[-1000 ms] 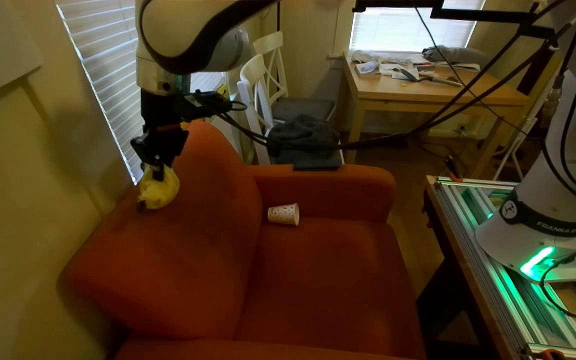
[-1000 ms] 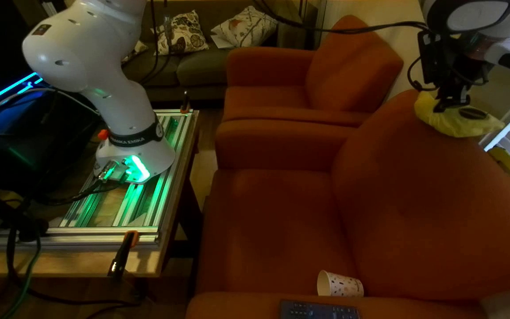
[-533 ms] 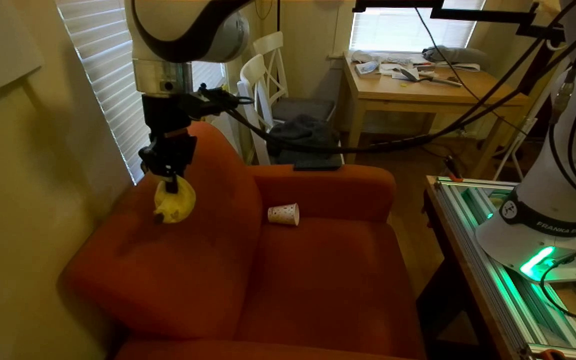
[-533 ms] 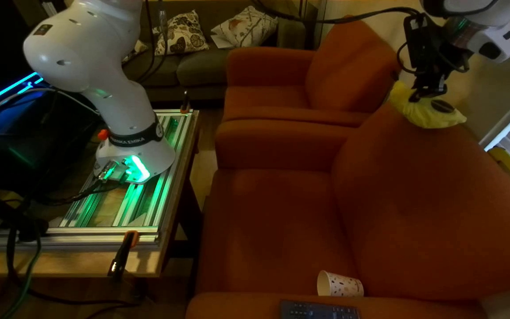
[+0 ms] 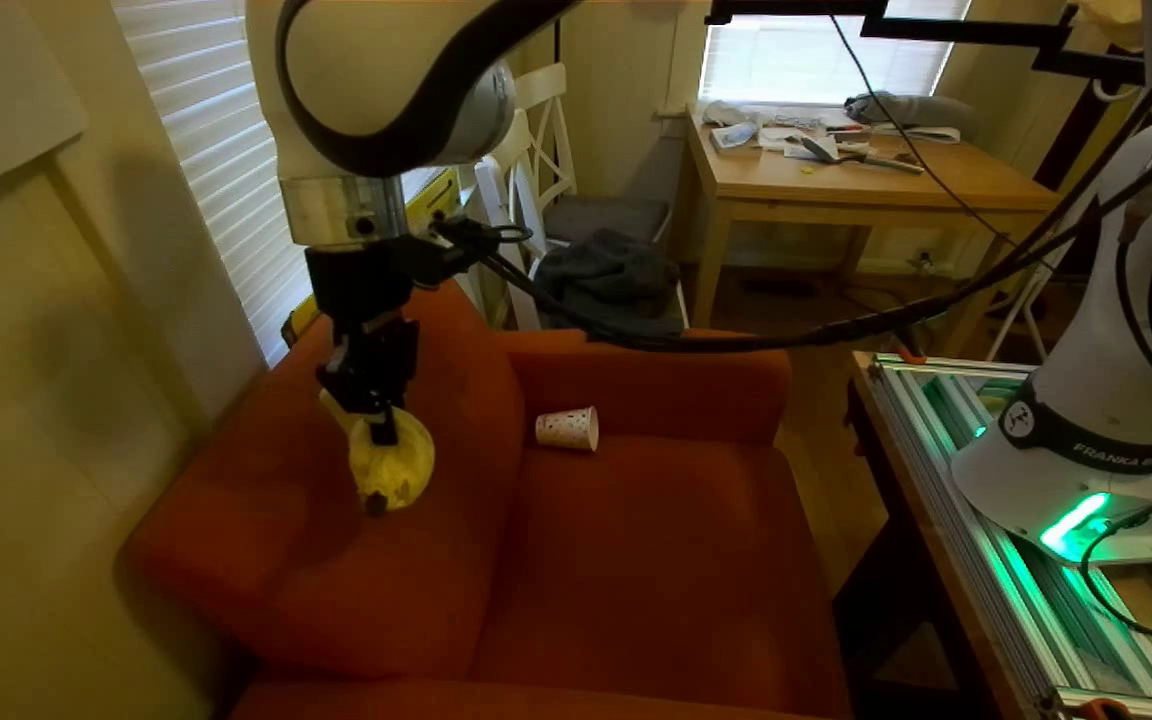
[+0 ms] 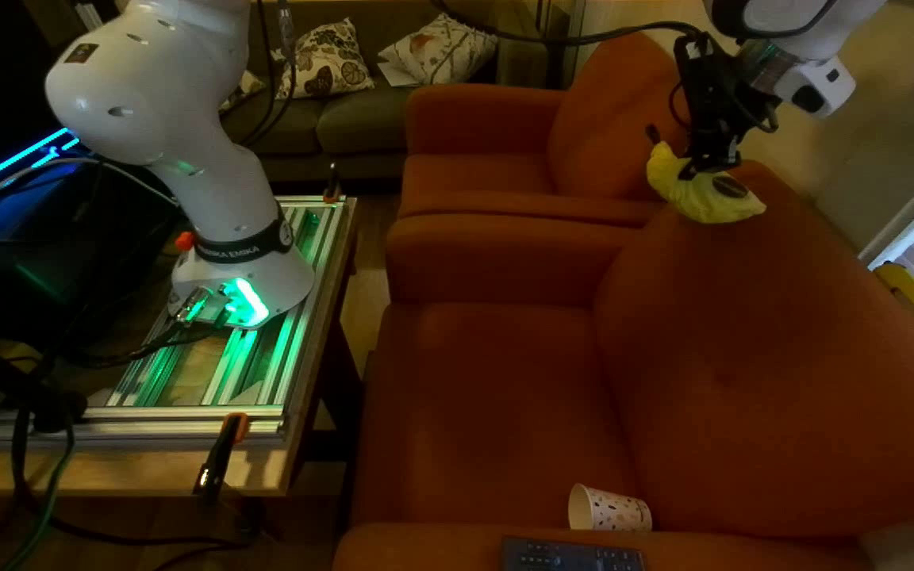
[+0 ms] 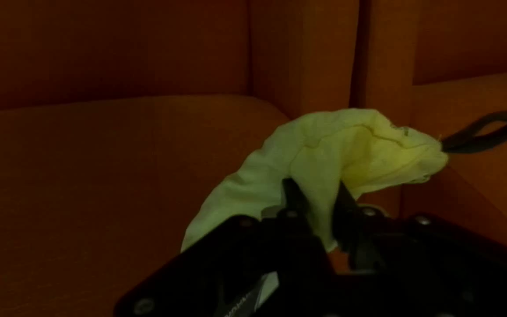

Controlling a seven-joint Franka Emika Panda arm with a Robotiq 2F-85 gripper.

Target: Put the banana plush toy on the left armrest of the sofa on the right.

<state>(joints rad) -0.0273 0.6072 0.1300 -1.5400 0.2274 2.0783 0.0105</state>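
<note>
The yellow banana plush toy (image 5: 394,472) has a dark loop at its stem end. It also shows in the exterior view (image 6: 707,197) and the wrist view (image 7: 253,180). My gripper (image 5: 383,432) is shut on its middle; cloth is pinched between the fingers in the wrist view (image 7: 316,187). The toy hangs over the backrest (image 5: 336,560) of the orange sofa, stem end tilted up in an exterior view. One sofa armrest (image 6: 497,258) lies beside a second orange armchair (image 6: 481,119). The opposite armrest (image 6: 417,547) carries a remote (image 6: 572,553).
A speckled paper cup (image 5: 568,429) lies on its side on the seat (image 6: 489,396) near the remote's armrest. A wall and window blinds (image 5: 221,150) stand behind the backrest. White chairs (image 5: 536,150) and a wooden table (image 5: 866,185) stand beyond. Cables (image 5: 836,332) hang from the arm.
The gripper has carried the toy along the backrest, away from the window, toward the armrest beside the second armchair. The toy's stem end has tipped up. The cup has not moved.
</note>
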